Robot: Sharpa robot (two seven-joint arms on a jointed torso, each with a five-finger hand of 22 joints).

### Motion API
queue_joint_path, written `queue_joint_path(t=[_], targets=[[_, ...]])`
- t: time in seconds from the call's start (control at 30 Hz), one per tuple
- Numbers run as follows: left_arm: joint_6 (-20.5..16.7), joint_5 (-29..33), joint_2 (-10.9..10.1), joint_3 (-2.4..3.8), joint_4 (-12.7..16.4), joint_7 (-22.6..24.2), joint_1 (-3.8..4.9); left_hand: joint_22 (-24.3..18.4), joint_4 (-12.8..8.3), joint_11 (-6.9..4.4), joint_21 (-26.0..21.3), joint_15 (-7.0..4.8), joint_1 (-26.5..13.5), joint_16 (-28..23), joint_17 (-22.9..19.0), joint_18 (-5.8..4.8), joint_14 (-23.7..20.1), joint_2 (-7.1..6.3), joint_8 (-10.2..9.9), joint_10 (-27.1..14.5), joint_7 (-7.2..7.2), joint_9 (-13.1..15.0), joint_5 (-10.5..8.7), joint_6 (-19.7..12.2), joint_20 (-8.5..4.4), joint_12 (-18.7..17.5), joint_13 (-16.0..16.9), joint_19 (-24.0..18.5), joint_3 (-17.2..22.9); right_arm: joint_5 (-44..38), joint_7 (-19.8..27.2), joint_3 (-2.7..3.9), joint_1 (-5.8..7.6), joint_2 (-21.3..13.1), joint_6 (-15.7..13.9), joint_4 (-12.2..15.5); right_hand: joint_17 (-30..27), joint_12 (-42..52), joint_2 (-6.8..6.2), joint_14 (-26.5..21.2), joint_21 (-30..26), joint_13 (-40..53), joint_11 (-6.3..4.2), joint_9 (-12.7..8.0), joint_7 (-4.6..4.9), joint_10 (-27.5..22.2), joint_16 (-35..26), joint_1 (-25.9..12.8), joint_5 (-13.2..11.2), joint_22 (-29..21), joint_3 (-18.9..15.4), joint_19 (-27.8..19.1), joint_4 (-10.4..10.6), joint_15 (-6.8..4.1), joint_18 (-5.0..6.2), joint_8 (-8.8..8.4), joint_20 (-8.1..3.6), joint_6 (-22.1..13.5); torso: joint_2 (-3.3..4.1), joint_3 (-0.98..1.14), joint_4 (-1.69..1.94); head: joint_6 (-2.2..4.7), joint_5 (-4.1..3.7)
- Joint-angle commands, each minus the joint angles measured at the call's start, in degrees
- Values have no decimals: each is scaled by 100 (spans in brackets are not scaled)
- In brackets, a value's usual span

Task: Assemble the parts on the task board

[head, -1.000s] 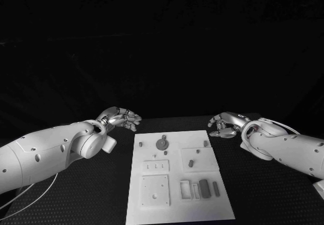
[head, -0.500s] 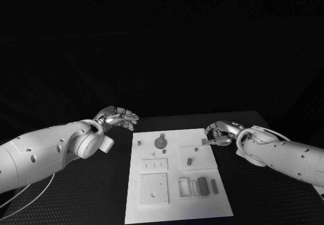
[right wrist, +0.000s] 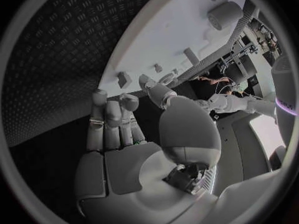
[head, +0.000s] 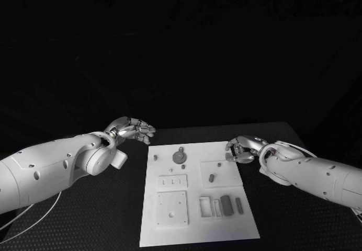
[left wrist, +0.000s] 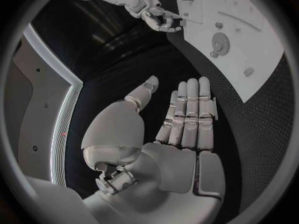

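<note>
The right hand (head: 242, 148) is hovering over the task board (head: 198, 230) corner, curled fingers hiding any part, while the left hand (head: 134, 130) is idling off-board, fingers apart.

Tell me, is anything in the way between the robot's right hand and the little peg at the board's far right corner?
Nothing visible is. The right hand hovers at the board's far right corner, with the small peg just beside its fingertips and only bare board between. The hand holds nothing.
</note>
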Motion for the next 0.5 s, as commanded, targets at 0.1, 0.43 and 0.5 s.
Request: queue_joint_path(t=[0.1,0.43,0.5], targets=[[85,-33,-3,5,20,57,3,6,2,-2,-35,-8,22,-22,9,87,17,-17,-42,-11,13,10,-16,-44,-23,-42,11,9,-25,10,65,-2,-43,90,28,-164,-7,14,-12,-31,-19,-2,3,-3,7,-47,-28,-2,8,101,7,-37,49,-4,36,-21,-2,-38,-1,2,-4,-35,26],[93,-33,-12,5,43,47,4,8,11,5,-39,-8,13,-26,12,87,17,-2,-49,-26,15,16,-16,-42,-22,-55,19,9,-26,16,70,-2,-66,130,27,-236,-2,44,101,-21,-9,5,2,16,6,-39,-4,28,7,107,1,-25,57,-2,36,12,-8,22,-8,3,-3,-82,33],[93,-33,-13,5,43,45,4,9,14,6,-40,-7,9,-27,12,87,17,0,-50,-29,15,17,-16,-42,-22,-57,20,9,-26,27,70,-2,-66,138,18,-244,-1,49,130,-19,-6,5,0,22,3,-37,0,30,6,109,-4,-23,57,-4,36,21,-8,40,-9,2,-5,-89,35]])
